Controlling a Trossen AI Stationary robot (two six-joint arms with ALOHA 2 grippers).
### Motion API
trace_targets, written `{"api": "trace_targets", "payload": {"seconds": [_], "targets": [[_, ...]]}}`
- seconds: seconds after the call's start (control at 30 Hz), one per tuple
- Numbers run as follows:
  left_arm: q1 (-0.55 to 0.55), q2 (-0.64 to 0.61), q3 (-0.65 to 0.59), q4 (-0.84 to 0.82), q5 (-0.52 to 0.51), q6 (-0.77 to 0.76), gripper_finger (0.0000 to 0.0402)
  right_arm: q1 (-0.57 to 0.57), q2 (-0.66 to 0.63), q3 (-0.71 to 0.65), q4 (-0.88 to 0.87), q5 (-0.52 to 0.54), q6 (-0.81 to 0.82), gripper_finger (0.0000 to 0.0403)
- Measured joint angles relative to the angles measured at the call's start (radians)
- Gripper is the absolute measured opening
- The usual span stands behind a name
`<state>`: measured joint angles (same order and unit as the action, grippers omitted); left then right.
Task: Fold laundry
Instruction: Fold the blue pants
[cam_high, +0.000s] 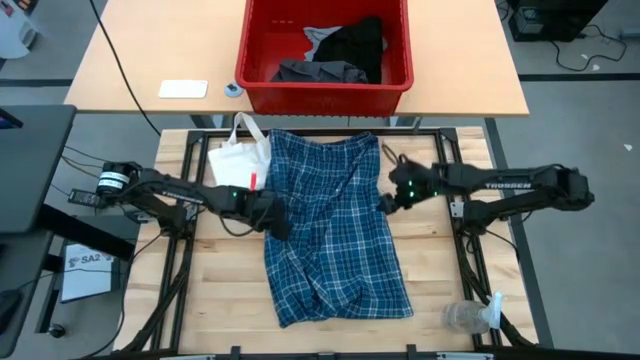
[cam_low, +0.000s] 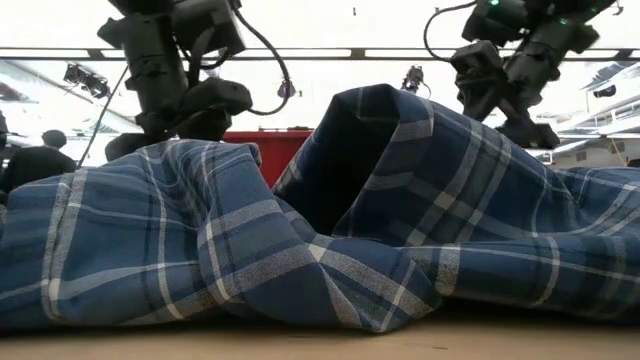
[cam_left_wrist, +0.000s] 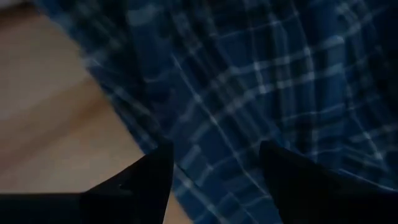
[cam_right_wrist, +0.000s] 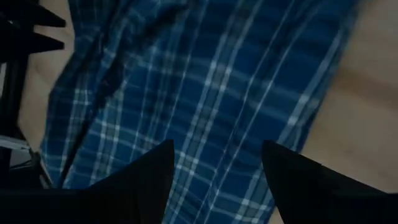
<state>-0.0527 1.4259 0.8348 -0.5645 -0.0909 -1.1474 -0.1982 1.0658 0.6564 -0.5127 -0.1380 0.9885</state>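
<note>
While both arms reach inward from opposite sides, the blue-and-white plaid garment (cam_high: 332, 228) lies spread down the middle of the wooden table (cam_high: 440, 270). Its long axis runs from the far edge of the table, nearest the red bin (cam_high: 325, 82), toward the near edge. The far end looks narrower and fairly flat. The near end is wider and rumpled, with bunched folds along the bottom edge. From the low view the cloth (cam_low: 300, 250) rises in a tall fold near its centre and sags to either side.

The left gripper (cam_high: 276, 222) sits at the garment's left edge, about halfway along its length. In the left wrist view its two dark fingers (cam_left_wrist: 140, 183) stand spread apart, with plaid fabric (cam_left_wrist: 249, 93) showing between them and nothing pinched. The right gripper (cam_high: 386, 203) sits at the right edge, a little nearer the far end. Its fingers (cam_right_wrist: 143, 180) are likewise parted over the plaid (cam_right_wrist: 205, 87), gripping nothing.

A cream tote bag (cam_high: 238, 158) lies just beside the garment's far left corner, partly touching it. Dark and grey garments (cam_high: 345, 50) are heaped inside the bin, on the tan table beyond. A clear plastic spray bottle (cam_high: 472, 316) lies near the right front corner, apart from the cloth.
</note>
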Motion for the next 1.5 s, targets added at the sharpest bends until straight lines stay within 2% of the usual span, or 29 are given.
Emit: {"api": "trace_targets", "payload": {"seconds": [0.13, 0.23, 0.4, 0.57, 0.7, 1.0, 1.17, 1.23, 1.33, 1.37, 1.5], "targets": [[-0.015, 0.000, -0.013, 0.001, -0.053, -0.006, 0.0243, 0.055, 0.003, -0.085, 0.066, 0.033, 0.096, 0.0246], [-0.031, 0.000, -0.056, 0.013, -0.050, -0.020, 0.0243, 0.090, 0.010, -0.149, 0.144, 0.024, 0.149, 0.0245], [-0.083, 0.001, -0.137, 0.112, -0.038, -0.090, 0.0241, 0.155, 0.029, -0.237, 0.257, 0.046, 0.234, 0.0245], [-0.087, 0.002, -0.198, 0.284, -0.035, -0.112, 0.0226, 0.185, 0.040, -0.286, 0.304, 0.109, 0.269, 0.0245], [-0.072, 0.002, -0.208, 0.257, -0.035, -0.123, 0.0196, 0.190, 0.050, -0.306, 0.313, 0.129, 0.268, 0.0244], [-0.041, 0.002, -0.209, 0.229, -0.047, -0.080, 0.0084, 0.189, 0.114, -0.348, 0.427, 0.162, 0.225, 0.0215], [-0.023, 0.002, -0.209, 0.241, -0.041, -0.038, 0.0016, 0.188, 0.118, -0.349, 0.444, 0.163, 0.222, 0.0168], [-0.012, 0.002, -0.209, 0.247, -0.025, -0.007, 0.0007, 0.182, 0.120, -0.350, 0.446, 0.142, 0.215, 0.0124], [0.006, 0.002, -0.209, 0.276, 0.007, 0.043, 0.0004, 0.168, 0.121, -0.351, 0.498, 0.068, 0.178, 0.0032], [0.012, 0.002, -0.209, 0.284, 0.013, 0.051, 0.0004, 0.165, 0.120, -0.351, 0.520, 0.053, 0.161, 0.0018], [0.017, -0.035, -0.203, 0.310, 0.026, 0.075, 0.0002, 0.155, 0.114, -0.351, 0.586, 0.024, 0.182, 0.0009]]}}
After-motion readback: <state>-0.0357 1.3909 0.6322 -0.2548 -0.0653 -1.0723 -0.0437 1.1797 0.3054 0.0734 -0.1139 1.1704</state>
